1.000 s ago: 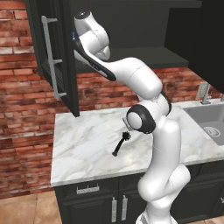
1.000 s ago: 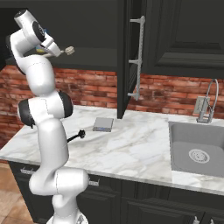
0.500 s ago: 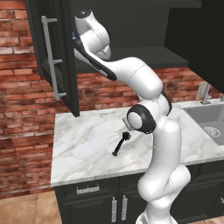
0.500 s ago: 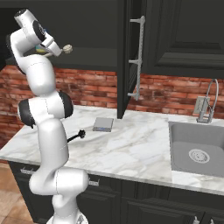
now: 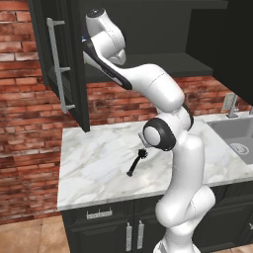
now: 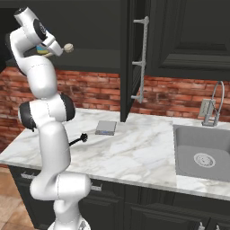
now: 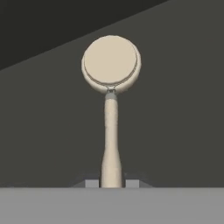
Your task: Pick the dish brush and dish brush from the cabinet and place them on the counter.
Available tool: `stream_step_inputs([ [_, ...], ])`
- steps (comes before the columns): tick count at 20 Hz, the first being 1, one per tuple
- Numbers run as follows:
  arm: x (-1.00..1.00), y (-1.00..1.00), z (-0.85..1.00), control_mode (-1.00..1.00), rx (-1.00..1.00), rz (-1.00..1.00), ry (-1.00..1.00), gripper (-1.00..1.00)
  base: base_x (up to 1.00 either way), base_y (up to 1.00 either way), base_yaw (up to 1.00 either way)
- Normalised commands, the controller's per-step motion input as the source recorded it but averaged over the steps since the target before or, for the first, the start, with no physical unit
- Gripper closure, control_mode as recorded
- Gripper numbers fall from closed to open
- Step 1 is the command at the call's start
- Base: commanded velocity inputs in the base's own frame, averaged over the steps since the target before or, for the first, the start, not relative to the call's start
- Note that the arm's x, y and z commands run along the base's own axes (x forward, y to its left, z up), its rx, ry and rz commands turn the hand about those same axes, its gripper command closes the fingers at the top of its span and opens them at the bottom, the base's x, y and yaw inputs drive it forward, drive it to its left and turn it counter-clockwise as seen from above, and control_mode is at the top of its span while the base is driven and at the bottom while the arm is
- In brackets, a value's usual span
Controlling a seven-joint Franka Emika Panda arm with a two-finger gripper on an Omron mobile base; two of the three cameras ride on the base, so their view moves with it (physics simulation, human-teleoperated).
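While the cream dish brush (image 7: pixel 111 109) sits pinched partway along its handle between the closed fingers of the gripper (image 7: pixel 111 183), up inside the open cabinet (image 5: pixel 59 64) above its dark shelf (image 6: pixel 96 58), the step in hand reads as the lift-out; it would be done best by drawing straight back along the handle's line, keeping the head level so it clears the shelf lip and the door edge, since so slim a stem held partway along may swing or slip; any turn of the wrist is better saved until the brush is outside the cupboard. Items, left to right: cabinet door, black, panelled, with long silver bar handle (image 5: pixel 60 66), standing open; brick wall (image 5: pixel 27 128), red, rough, mortar-lined; cream dish brush, matt beige, flat round disc head on a thin straight handle that thickens slightly toward the grip, seen as a small pale knob beside the hand in the right base view (image 6: pixel 68 47); black dish brush (image 5: pixel 136 162), all dark, slender, lying loose on the counter (image 5: pixel 99 168), apart from the arm; counter, white marble with grey veins, smooth, thick pale edge; flat grey square pad (image 6: pixel 106 127), lying near the wall; sink basin (image 6: pixel 204 155), grey, recessed, with curved metal tap (image 6: pixel 216 101).
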Motion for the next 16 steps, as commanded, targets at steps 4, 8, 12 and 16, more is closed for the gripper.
stream_step_inputs([
  [4,-0.15,0.0,0.0,-1.0,0.0,0.0,0.0,1.0,0.0,0.0,0.0],
  [8,-0.21,0.0,0.0,-1.0,0.0,0.0,0.0,1.0,0.0,0.0,0.0],
  [12,-0.23,0.0,0.0,-1.0,0.0,0.0,0.0,1.0,0.0,0.0,0.0],
  [16,-0.28,0.0,0.0,-1.0,0.01,0.0,0.0,1.0,0.0,0.0,0.0],
])
